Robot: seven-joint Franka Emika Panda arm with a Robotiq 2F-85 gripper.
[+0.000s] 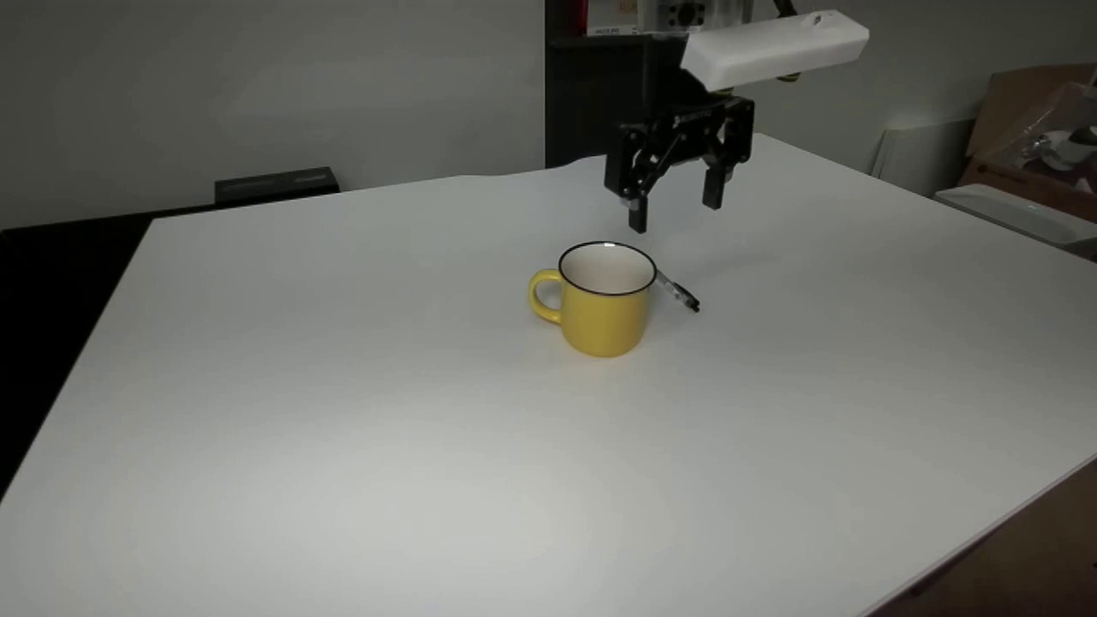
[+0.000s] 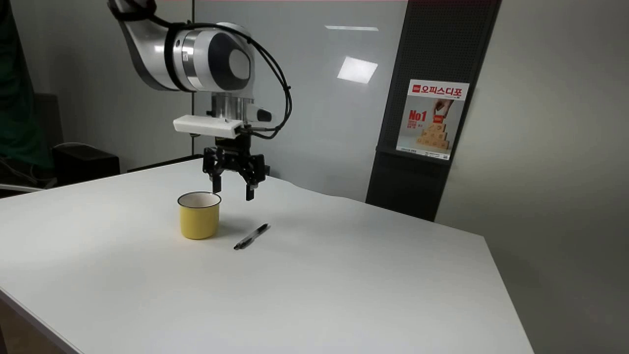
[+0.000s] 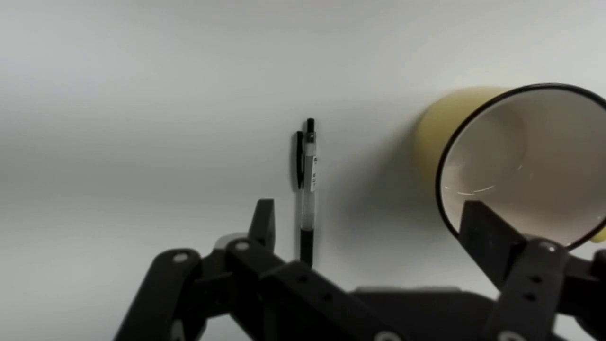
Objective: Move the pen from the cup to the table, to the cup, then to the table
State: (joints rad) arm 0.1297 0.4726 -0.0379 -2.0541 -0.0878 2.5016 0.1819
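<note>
Cup (image 2: 199,222) flanks pen (image 2: 251,237); opposite side free.

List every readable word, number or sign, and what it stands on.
"오피스디포": top of the poster.
"No1": same poster, in red.
The poster's finer print and red logo: too small to read.
White label on the pen: too small to read.
Printed sheet at the top edge of an exterior view: too blurred.

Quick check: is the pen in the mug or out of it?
Out. The pen lies on the white table beside the yellow mug, with a gap between them in the wrist view.
</note>
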